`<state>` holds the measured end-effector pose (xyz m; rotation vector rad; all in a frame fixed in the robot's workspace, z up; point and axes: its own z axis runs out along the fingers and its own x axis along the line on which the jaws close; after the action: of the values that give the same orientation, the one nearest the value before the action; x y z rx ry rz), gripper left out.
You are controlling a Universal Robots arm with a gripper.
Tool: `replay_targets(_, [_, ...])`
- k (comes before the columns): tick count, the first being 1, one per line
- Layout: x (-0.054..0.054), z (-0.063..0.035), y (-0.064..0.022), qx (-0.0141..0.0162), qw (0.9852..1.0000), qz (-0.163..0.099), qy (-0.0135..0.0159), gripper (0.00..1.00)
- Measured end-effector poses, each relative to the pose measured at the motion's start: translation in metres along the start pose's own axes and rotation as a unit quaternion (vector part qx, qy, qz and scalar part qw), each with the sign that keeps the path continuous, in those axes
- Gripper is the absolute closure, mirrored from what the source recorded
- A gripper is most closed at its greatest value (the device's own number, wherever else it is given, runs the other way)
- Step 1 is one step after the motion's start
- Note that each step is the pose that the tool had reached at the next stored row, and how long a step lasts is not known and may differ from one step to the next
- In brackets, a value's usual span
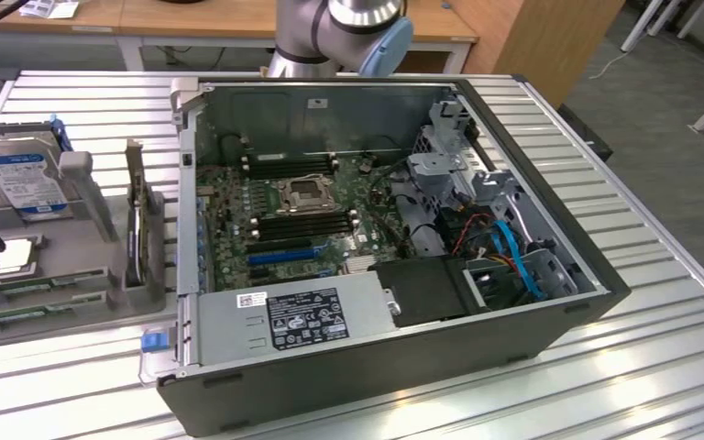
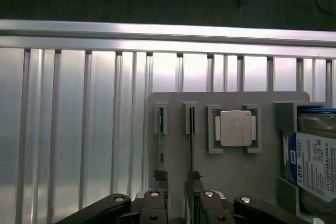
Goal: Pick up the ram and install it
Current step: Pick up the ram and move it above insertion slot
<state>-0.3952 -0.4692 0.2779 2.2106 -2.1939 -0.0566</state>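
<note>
Two ram sticks stand on edge in slots of a grey holder plate (image 2: 231, 182): one ram stick (image 2: 160, 140) and a second (image 2: 191, 129) beside it. My gripper (image 2: 177, 184) hovers above their near ends, open, with nothing between its fingers (image 2: 159, 195). In the exterior view the same ram sticks (image 1: 16, 290) lie on the holder at the exterior view's left. The open computer case (image 1: 548, 357) holds the motherboard (image 1: 224, 215) with long black slots (image 1: 307, 223).
On the holder a processor chip (image 2: 235, 128) sits next to the ram, and a silver hard drive with a blue label (image 2: 315, 163) stands past it. An upright card stands in the holder's edge next to the case. The arm's base (image 1: 327, 27) rises behind the case.
</note>
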Motion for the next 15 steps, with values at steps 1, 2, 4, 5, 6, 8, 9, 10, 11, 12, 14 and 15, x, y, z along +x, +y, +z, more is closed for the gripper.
replay_targets(1, [0.000, 0.0008, 0.0000, -0.0001, 1.0000, 0.000, 0.0010, 0.71])
replay_targets(2, [0.000, 0.0017, 0.0000, -0.0001, 1.0000, 0.000, 0.0020, 0.71])
replay_targets(4, [0.000, 0.0047, -0.0002, -0.0001, 1.0000, 0.000, 0.0028, 0.71])
replay_targets(5, [0.000, 0.0066, -0.0002, -0.0001, 1.0000, 0.000, 0.0029, 0.71])
replay_targets(6, [0.000, 0.0084, -0.0003, -0.0001, 1.0000, 0.000, 0.0030, 0.71])
replay_targets(8, [0.001, 0.0119, -0.0004, -0.0001, 1.0000, 0.000, 0.0030, 0.71])
replay_targets(9, [0.001, 0.0137, -0.0005, -0.0001, 1.0000, 0.000, 0.0030, 0.71])
replay_targets(10, [0.001, 0.0155, -0.0006, -0.0001, 1.0000, 0.000, 0.0030, 0.71])
replay_targets(11, [0.001, 0.0175, -0.0007, -0.0001, 1.0000, 0.000, 0.0030, 0.71])
replay_targets(12, [0.001, 0.0192, -0.0007, -0.0001, 1.0000, 0.000, 0.0030, 0.71])
replay_targets(14, [0.002, 0.0228, -0.0009, -0.0001, 1.0000, 0.000, 0.0030, 0.71])
replay_targets(15, [0.002, 0.0247, -0.0010, -0.0001, 1.0000, 0.000, 0.0030, 0.71])
